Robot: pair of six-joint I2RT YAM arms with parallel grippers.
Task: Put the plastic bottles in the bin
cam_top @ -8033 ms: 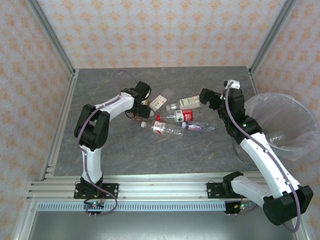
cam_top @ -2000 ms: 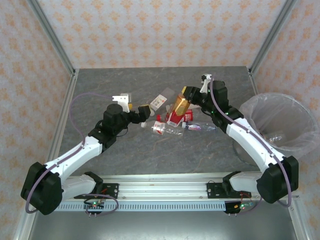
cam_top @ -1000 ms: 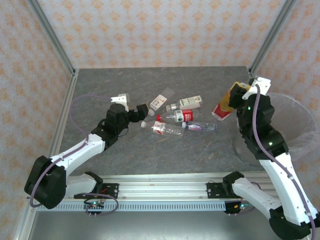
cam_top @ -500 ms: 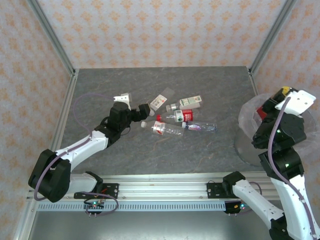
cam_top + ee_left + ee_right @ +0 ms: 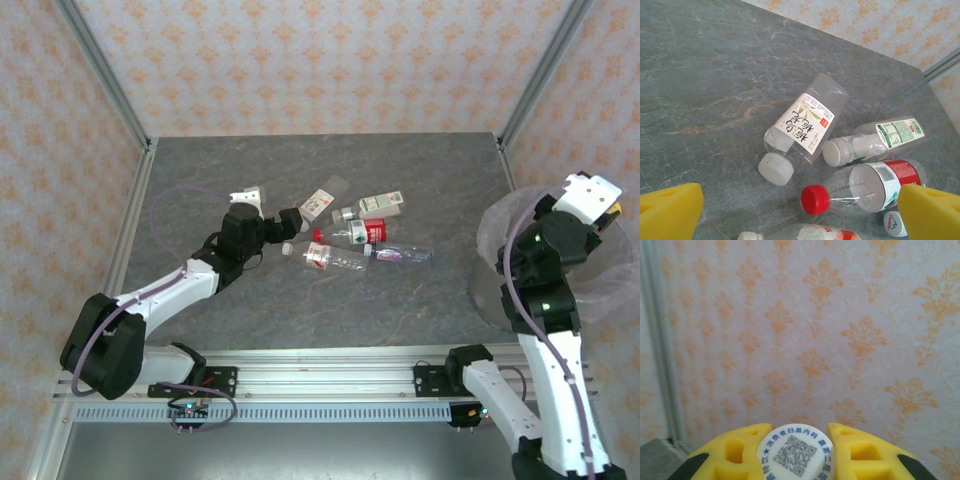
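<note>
A lab robot test cell is indicated. A grey stone-look tabletop is boxed in by aluminium frame posts and flat panels covered in orange-patterned wallpaper. A left arm and a right arm are bolted to a slotted aluminium rail at the near edge, with a purple cable left exposed.

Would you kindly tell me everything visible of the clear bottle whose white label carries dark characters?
The white-labelled bottle is small, of clear thin-looking plastic, apparently empty. Its white screw cap is on. The label bears dark characters, a green sprig and a red patch. It lies on its side on the grey marbled table, cap towards the left wrist camera. A neighbouring bottle's cap sits against or just beside it; contact is unclear.
</note>
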